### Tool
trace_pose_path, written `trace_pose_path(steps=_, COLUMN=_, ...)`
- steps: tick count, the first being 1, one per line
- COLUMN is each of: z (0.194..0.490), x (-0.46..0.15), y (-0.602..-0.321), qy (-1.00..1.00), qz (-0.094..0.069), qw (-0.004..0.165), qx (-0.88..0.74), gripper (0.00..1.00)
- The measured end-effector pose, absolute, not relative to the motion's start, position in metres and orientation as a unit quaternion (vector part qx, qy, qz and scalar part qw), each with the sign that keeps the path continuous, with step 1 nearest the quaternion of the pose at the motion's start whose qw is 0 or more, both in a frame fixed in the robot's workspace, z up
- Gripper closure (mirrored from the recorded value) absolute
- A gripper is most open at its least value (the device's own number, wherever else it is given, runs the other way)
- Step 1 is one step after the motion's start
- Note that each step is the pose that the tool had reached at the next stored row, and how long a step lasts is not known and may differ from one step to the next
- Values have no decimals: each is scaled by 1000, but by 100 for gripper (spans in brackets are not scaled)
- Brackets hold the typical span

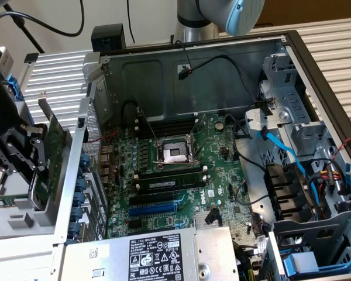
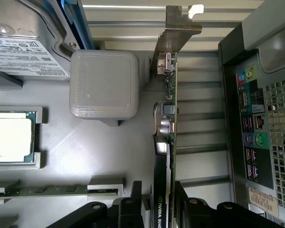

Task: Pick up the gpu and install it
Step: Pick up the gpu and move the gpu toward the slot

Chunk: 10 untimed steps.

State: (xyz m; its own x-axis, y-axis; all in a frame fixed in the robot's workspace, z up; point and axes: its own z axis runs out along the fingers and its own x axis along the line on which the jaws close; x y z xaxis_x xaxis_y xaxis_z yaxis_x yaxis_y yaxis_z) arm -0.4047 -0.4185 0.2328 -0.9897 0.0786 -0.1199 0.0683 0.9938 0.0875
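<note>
The gpu (image 1: 54, 146) stands on edge in a grey holder outside the computer case, at the exterior view's left, with its silver bracket (image 1: 44, 108) pointing up. My gripper (image 1: 40, 157) reaches around it from the left. In the wrist view the gpu (image 2: 167, 118) shows edge-on, green board with a black cooler and the bracket (image 2: 178, 28) at its far end. My gripper (image 2: 159, 206) straddles the card, its black fingers (image 2: 135, 202) on either side. One finger sits close against the board, and a narrow gap shows beside the cooler.
The open case holds the green motherboard (image 1: 181, 170) with a blue slot (image 1: 155, 208) and a power supply (image 1: 158, 254). The case's rear wall (image 1: 76, 175) stands between the card and the motherboard. The grey tray (image 2: 85, 152) carries a CPU (image 2: 9, 137), a hard drive (image 2: 23, 52) and a memory stick (image 2: 52, 191).
</note>
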Motion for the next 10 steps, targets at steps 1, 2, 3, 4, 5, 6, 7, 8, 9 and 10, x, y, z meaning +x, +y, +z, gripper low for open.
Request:
trace_pose_path(steps=1, z=233, x=-405, y=-418, qy=997, qz=42, qw=62, qx=37, gripper=62)
trace_pose_path(steps=2, z=233, x=-405, y=-418, qy=997, qz=42, qw=62, qx=37, gripper=62)
trace_pose_path(steps=3, z=233, x=-405, y=-418, qy=997, qz=42, qw=62, qx=37, gripper=62)
trace_pose_path(steps=4, z=233, x=-405, y=-419, qy=997, qz=42, qw=62, qx=37, gripper=62)
trace_pose_path(steps=5, z=233, x=-404, y=-419, qy=997, qz=42, qw=62, qx=37, gripper=62)
trace_pose_path(steps=6, z=233, x=-404, y=-419, qy=997, qz=42, qw=62, qx=37, gripper=62)
trace_pose_path(steps=7, z=233, x=-403, y=-419, qy=997, qz=42, qw=62, qx=37, gripper=62)
trace_pose_path(steps=8, z=233, x=-402, y=-419, qy=997, qz=42, qw=62, qx=37, gripper=62)
trace_pose_path(steps=9, z=233, x=-401, y=-420, qy=997, qz=42, qw=62, qx=37, gripper=62)
trace_pose_path(steps=10, z=233, x=-401, y=-420, qy=997, qz=42, qw=62, qx=37, gripper=62)
